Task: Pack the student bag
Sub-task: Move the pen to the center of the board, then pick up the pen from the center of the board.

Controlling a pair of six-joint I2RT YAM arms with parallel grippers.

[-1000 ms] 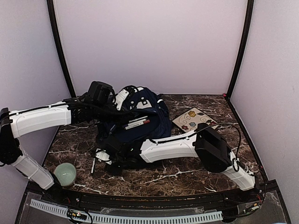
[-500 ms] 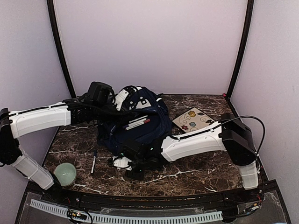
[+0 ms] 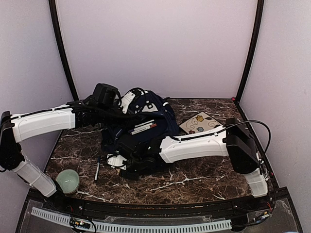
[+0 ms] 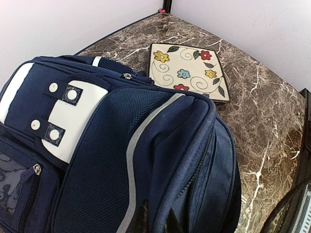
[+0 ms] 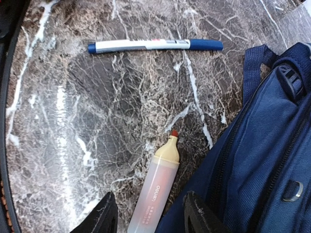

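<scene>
I judge the step in hand to be picking up a loose item for packing. In my right wrist view, my right pincer (image 5: 149, 206) stands released at the bottom centre of the frame. It has one finger on each side of a marker (image 5: 158, 187) that lies on the table (image 5: 73, 121), with a gap showing on both sides. The student bag (image 5: 262, 145) fills the lower right, just beside the marker and the right-hand finger. A pen (image 5: 155, 45) lies across the top, well apart. Next I should go lower, keep the marker centred, and close without catching the bag's fabric. My left pincer (image 4: 155, 222) is clenched at the bottom of its view, against the bag's edge. Whether it pinches cloth I cannot tell.
</scene>
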